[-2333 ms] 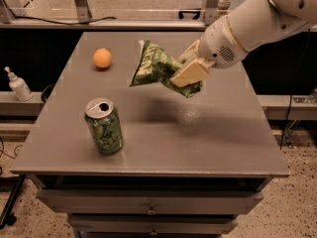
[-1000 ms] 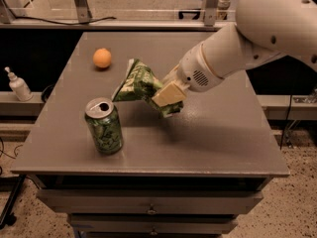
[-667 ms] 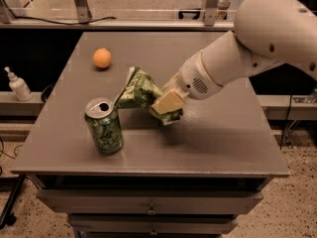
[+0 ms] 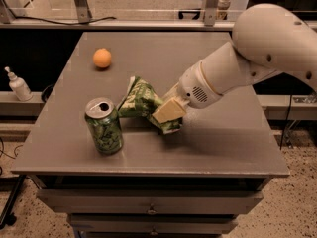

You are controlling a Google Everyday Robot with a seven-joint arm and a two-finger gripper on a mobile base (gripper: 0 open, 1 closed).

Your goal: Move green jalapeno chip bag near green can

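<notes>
The green jalapeno chip bag (image 4: pixel 140 100) is a wrinkled green foil bag low over the grey table (image 4: pixel 223 143), its left end close to the can; whether it rests on the table I cannot tell. My gripper (image 4: pixel 167 114) is opening at the bag's right end, its cream fingers (image 4: pixel 169 110) no longer clamped over the foil. The green can (image 4: pixel 104 126) stands upright near the table's front left, silver top with pull-tab showing. The bag's left edge is just right of the can's top, a small gap between them.
A round orange fruit (image 4: pixel 102 58) lies at the table's back left. A white pump bottle (image 4: pixel 19 85) stands on a ledge off the table's left side. My white arm (image 4: pixel 257 53) spans in from the right. Drawers sit below the front edge.
My gripper has carried the chip bag down and to the left, from mid-air over the table's middle to low beside the can. The can and orange have not moved.
</notes>
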